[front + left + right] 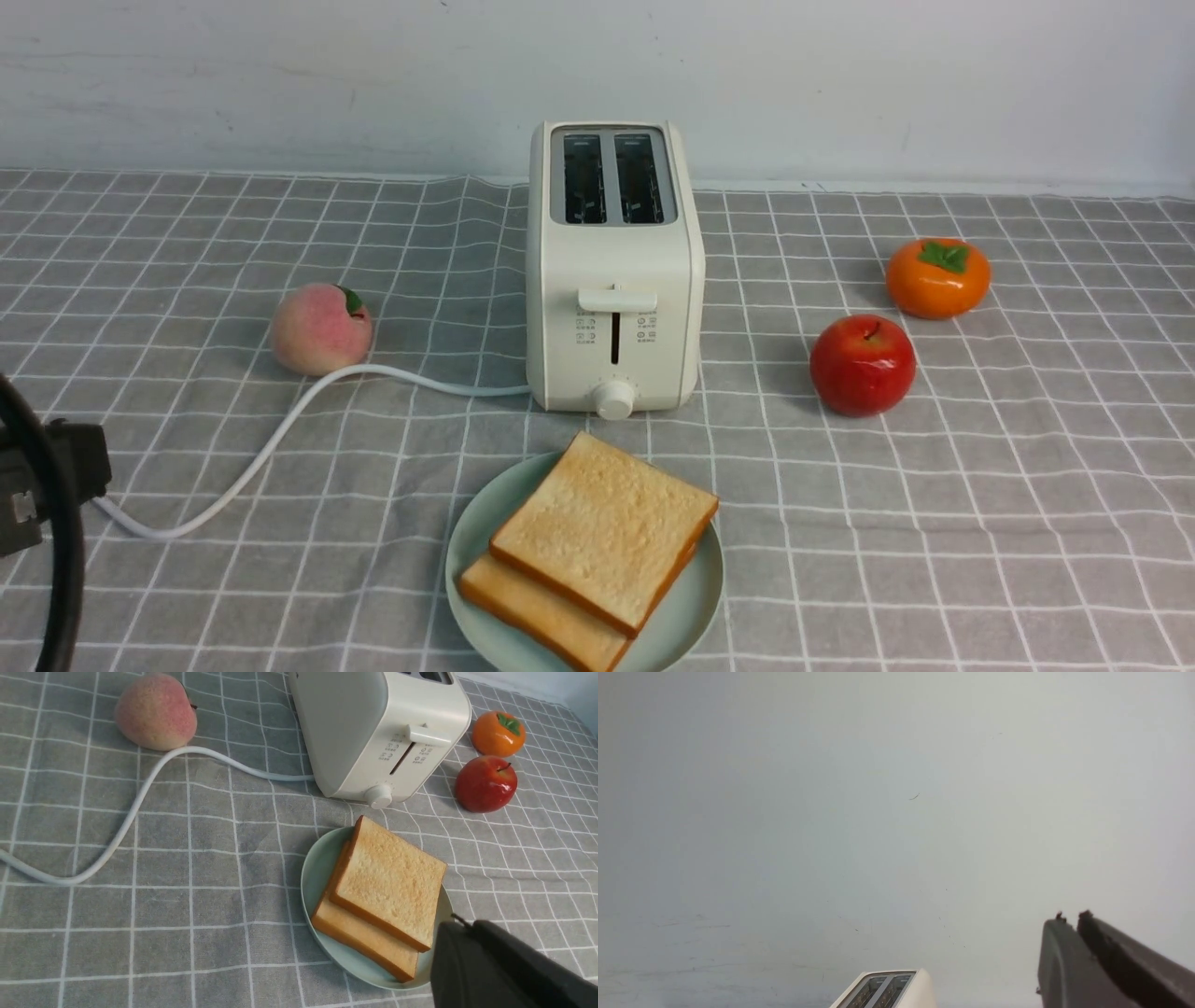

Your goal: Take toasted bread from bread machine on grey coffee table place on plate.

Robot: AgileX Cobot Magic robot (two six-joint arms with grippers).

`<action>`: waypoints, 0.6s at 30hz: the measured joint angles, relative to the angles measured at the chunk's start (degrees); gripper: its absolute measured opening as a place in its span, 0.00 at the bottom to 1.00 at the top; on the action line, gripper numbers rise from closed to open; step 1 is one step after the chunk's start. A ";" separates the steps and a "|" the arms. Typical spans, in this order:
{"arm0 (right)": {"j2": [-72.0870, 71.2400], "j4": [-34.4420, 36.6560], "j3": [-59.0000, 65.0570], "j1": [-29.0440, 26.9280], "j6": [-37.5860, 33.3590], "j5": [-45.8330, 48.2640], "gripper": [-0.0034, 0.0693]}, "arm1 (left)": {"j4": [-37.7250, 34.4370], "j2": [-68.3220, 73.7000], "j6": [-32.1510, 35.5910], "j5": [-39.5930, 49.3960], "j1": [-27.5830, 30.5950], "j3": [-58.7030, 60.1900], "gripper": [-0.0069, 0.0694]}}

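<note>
Two slices of toasted bread lie stacked and offset on the plate [693, 597]: the upper slice [605, 527] overlaps the lower one [534, 611]. The plate rests on the grey coffee table [980, 523] just in front of the bread machine [611, 280], whose two slots show no bread. In the left wrist view my left gripper [460, 925] is shut and empty, hovering high at the table's left side, well away from the plate and the toasted bread [390, 882]. My right gripper [1070, 917] is raised towards the wall, fingers together, holding nothing, with the bread machine's top [887, 991] below it.
A peach [320, 329] sits left of the bread machine, with the white power cord [280, 434] curving past it. A red apple [862, 364] and an orange persimmon [937, 277] stand to the right. Part of my left arm [42, 485] shows at the left edge.
</note>
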 joint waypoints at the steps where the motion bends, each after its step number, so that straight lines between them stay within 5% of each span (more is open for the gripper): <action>1: 0.00 0.06 0.00 0.00 0.00 0.00 0.11 | 0.79 -0.82 0.41 -1.04 0.05 0.71 0.09; 6: 0.00 0.00 0.00 0.00 0.00 0.00 0.11 | 0.79 -8.46 4.09 -7.08 4.26 7.82 0.09; 12: 0.00 -0.14 0.00 0.00 0.00 0.00 0.13 | -0.26 -25.76 6.24 -17.66 17.13 30.01 0.10; 18: 0.00 -0.14 0.00 0.00 0.00 0.00 0.15 | -0.55 -34.19 6.49 -19.89 18.57 44.27 0.11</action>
